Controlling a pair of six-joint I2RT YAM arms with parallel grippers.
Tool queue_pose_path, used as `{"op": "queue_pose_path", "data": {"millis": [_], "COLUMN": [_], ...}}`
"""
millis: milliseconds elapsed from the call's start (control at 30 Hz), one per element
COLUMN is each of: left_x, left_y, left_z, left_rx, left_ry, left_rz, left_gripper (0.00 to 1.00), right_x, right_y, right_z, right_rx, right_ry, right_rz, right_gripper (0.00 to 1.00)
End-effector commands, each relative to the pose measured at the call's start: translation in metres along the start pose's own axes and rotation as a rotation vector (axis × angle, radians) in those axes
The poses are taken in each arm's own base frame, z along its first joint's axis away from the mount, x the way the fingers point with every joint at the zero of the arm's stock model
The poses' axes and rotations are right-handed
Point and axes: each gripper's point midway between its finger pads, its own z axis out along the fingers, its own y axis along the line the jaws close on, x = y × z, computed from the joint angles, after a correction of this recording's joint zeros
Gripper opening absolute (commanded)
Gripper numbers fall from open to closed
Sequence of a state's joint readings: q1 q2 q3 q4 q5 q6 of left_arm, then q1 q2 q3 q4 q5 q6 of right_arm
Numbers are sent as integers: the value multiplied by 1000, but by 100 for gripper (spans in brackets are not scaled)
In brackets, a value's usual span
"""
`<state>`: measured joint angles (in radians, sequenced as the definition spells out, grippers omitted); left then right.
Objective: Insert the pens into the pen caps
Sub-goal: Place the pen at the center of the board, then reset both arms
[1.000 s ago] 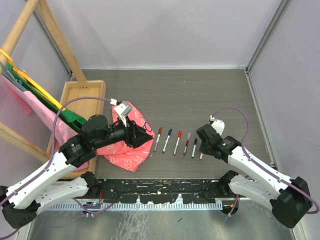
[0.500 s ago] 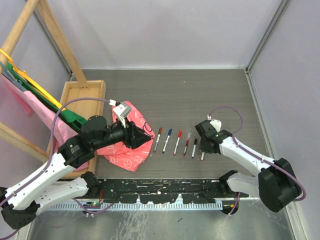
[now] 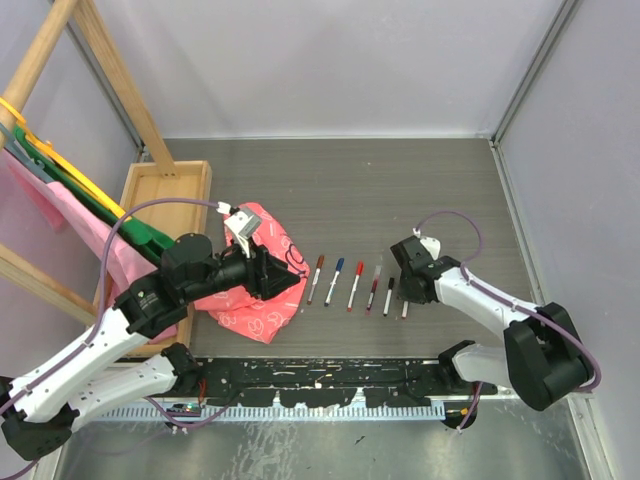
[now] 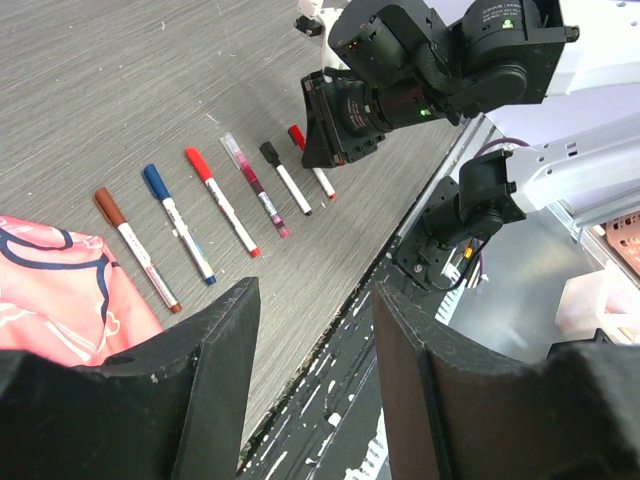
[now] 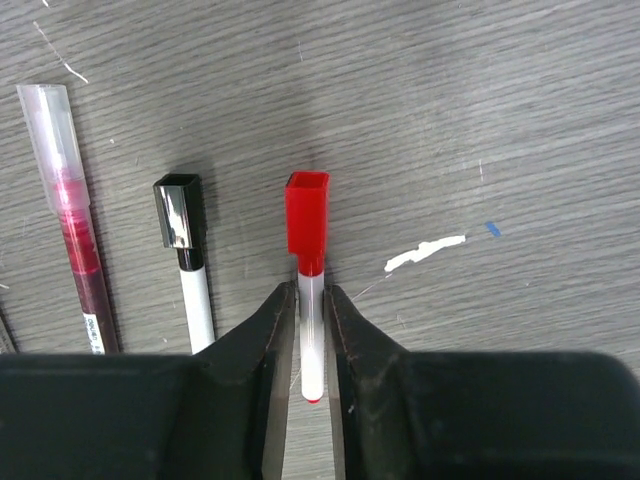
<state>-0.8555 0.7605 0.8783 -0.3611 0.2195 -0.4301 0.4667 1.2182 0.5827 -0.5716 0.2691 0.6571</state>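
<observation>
Straddling the red-capped pen (image 5: 309, 270), the right gripper (image 5: 311, 310) stands narrowly parted.

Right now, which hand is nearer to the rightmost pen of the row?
Right. The right hand straddles the rightmost pen; the left hand is by the pink cloth, past the row's other end.
</observation>
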Motion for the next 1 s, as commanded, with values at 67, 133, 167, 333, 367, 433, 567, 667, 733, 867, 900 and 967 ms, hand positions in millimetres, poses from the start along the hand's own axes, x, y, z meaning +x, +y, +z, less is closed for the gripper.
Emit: {"op": "queue_pose_path", "data": {"millis": [67,133,167,333,367,433,567,667,733,867,900,967], "left_x": [-10,-9,-9,-7,-7,-7,-8,-9,-11,-15,-17,-18], "left_y": [-3,-2,-2,4,6,11,32,54,67,84,86,90], "left_z": [-4,-4,-5,-6,-6,-6,-9,-17,-26,-49,-54,-66], "left_rx": [7,2,-1,-33,-44,-68,-198,-330,-415,-542,-558,-591], "left_ry": [-41,-43,-43,-44,-44,-41,-36,-34,-32,-28,-29,-32], "left_rz": [10,8,7,5,6,6,4,12,25,74,87,109], "left_gripper": [49,49,50,51,52,52,53,54,54,58,59,62], "right_x": [-15,-18,-20,-49,-57,-71,-94,-103,-109,-116,-118,-120], "right_y": [9,10,9,12,13,17,29,37,38,35,33,29], "right_z": [0,-4,-8,-47,-58,-80,-126,-159,-178,-207,-213,-224], "right_rx": [-33,-39,-42,-88,-106,-159,-306,-415,-462,-513,-519,-532], "right_ry": [-35,-46,-52,-156,-190,-257,-385,-467,-528,-622,-642,-683], "right_rz": [13,21,23,39,43,43,-7,-48,-62,-81,-79,-72], "right_gripper": [29,31,33,39,40,43,52,58,59,67,70,76]}}
